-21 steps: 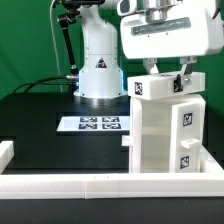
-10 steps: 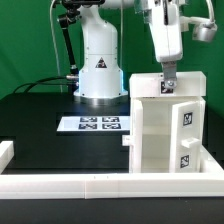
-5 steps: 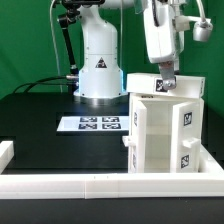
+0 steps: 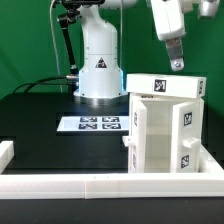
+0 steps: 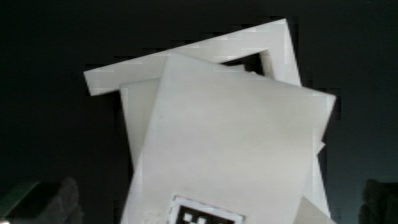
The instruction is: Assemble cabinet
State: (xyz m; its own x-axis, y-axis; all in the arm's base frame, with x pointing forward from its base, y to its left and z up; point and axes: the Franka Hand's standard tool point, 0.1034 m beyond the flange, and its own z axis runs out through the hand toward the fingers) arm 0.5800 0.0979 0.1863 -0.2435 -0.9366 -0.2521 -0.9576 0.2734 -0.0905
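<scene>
The white cabinet [image 4: 160,135] stands at the exterior view's right, with black-and-white tags on its side. A flat white top panel [image 4: 165,86] with a tag lies across its top, slightly askew and overhanging toward the exterior view's left. My gripper [image 4: 176,60] hangs above the panel, clear of it and holding nothing. In the wrist view the cabinet [image 5: 214,120] fills the frame from above. The dark fingertips [image 5: 63,195] show far apart at the picture's two lower corners, so the gripper [image 5: 219,195] is open.
The marker board [image 4: 92,124] lies flat on the black table at centre. The arm's white base [image 4: 97,60] stands behind it. A low white rail [image 4: 100,183] runs along the front edge, with a short post at the exterior view's left [image 4: 5,152].
My gripper has let go of the top panel and risen up and to the exterior view's right. The panel now rests on the cabinet, shifted a little leftward.
</scene>
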